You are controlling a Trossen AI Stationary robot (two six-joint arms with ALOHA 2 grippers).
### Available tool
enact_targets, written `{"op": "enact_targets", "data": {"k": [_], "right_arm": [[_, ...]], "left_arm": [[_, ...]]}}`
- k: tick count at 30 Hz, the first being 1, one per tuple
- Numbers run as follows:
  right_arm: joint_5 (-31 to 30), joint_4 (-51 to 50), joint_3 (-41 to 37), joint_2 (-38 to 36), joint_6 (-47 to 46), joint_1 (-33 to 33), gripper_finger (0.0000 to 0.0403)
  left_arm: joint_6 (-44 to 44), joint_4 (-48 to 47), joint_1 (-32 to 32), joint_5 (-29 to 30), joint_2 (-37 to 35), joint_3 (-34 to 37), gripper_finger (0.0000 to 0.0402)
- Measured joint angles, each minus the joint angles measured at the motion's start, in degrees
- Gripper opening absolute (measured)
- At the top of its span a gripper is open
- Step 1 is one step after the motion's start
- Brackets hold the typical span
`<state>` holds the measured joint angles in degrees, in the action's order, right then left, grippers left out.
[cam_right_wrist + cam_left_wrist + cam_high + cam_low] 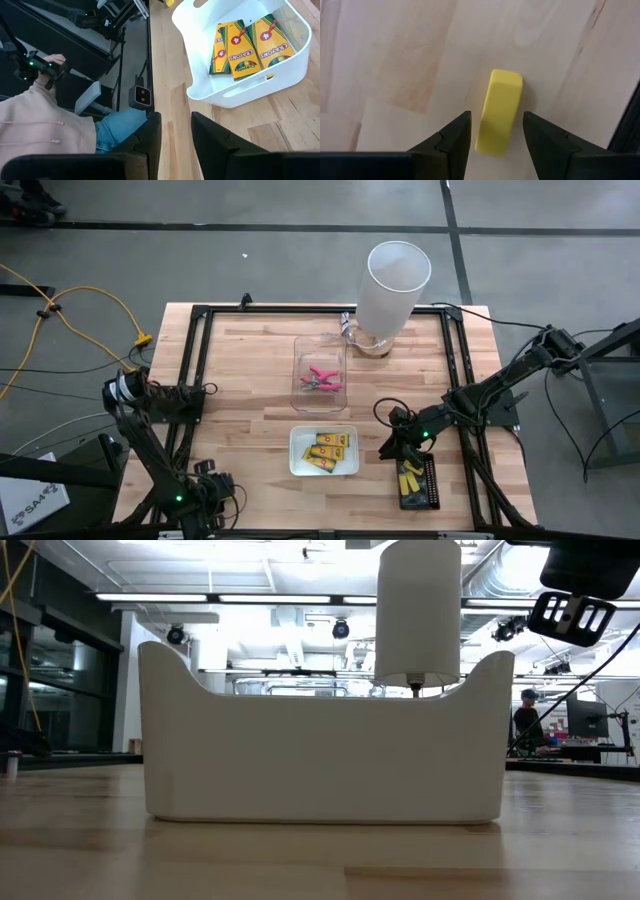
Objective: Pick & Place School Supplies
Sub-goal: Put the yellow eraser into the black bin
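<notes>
A plain yellow block [499, 112] lies flat on the wooden table. My left gripper [496, 117] is open at the table's near left corner [212, 485], with one finger on each side of the block and a small gap to it. Yellow-orange crayon packets [328, 450] [245, 47] lie in a white tray [296, 452]. Pink-handled scissors [320, 378] rest in a clear tray [300, 355]. More yellow blocks [408, 478] sit in a black tray [432, 480]. My right gripper [393, 445] [176, 120] is open and empty, between the white and black trays.
A tall white cylinder [393, 290] [418, 610] stands at the far edge, behind the white tray [320, 760]. A black frame [195, 380] runs around the tabletop. A person in a pink hoodie [45, 125] sits at the near edge. Bare wood lies left of the trays.
</notes>
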<state>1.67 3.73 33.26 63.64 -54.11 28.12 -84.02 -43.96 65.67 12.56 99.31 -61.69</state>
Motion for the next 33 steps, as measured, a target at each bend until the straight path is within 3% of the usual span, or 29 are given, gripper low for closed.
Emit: {"op": "enact_targets", "data": {"k": [10,26,33], "right_arm": [[0.0,0.3,0.0,0.0,0.0,0.1,0.0097],[-1.9,0.4,0.0,0.0,0.0,2.2,0.0097],[-2.0,0.4,0.0,0.0,0.0,2.3,0.0097]], "left_arm": [[2.7,2.1,-0.3,-3.3,2.4,-0.1,0.0168],[3.5,2.0,-0.3,-3.7,2.4,-0.1,0.0101],[3.9,2.0,-0.3,-3.5,2.4,-0.1,0.0094]]}}
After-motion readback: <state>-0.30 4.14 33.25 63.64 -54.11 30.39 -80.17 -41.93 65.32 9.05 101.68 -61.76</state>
